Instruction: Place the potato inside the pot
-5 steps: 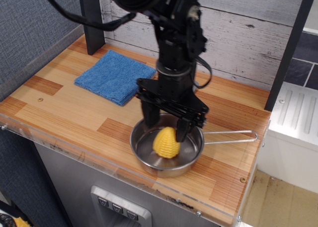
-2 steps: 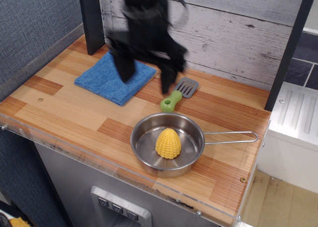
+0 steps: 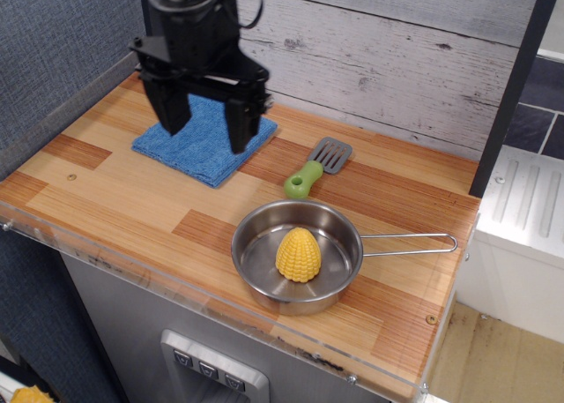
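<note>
Your potato [image 3: 298,255] stands upright inside the pot [image 3: 256,244] on the desk [image 3: 115,191]. The gripper [image 3: 204,125] hangs released and empty over the blue cloth [image 3: 198,143]. If you regrasp, the toy looks light, rigid and bumpy; pinch its wide lower sides.

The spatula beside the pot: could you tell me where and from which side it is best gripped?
Probably by the green handle of the spatula, coming straight down from above. It lies flat on the table, with free wood either side of the handle; the open gripper could close across its width.
</note>
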Available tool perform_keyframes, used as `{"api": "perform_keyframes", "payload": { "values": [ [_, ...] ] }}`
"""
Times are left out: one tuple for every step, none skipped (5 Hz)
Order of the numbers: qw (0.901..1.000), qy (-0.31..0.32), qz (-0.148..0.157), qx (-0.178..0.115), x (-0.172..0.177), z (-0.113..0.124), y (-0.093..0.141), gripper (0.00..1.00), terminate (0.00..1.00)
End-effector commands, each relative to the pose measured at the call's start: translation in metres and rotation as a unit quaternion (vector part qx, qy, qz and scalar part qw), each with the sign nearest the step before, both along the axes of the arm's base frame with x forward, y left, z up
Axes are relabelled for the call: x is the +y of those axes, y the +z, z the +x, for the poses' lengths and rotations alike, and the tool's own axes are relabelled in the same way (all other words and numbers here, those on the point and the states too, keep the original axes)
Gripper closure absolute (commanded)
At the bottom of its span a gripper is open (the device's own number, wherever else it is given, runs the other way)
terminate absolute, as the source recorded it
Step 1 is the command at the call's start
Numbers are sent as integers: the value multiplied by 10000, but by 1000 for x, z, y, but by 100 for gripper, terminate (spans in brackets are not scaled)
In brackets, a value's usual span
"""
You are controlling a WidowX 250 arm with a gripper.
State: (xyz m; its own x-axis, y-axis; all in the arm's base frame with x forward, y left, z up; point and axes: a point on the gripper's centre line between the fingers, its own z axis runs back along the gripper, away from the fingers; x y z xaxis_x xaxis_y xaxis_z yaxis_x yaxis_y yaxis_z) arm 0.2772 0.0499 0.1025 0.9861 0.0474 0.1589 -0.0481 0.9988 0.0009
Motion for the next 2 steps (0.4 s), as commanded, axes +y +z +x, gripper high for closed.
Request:
{"api": "perform_keyframes", "payload": {
  "values": [
    [9999,-43,-145,34,13,-1,2,0,0],
    [9999,-43,-145,34,13,-1,2,0,100]
  ]
}}
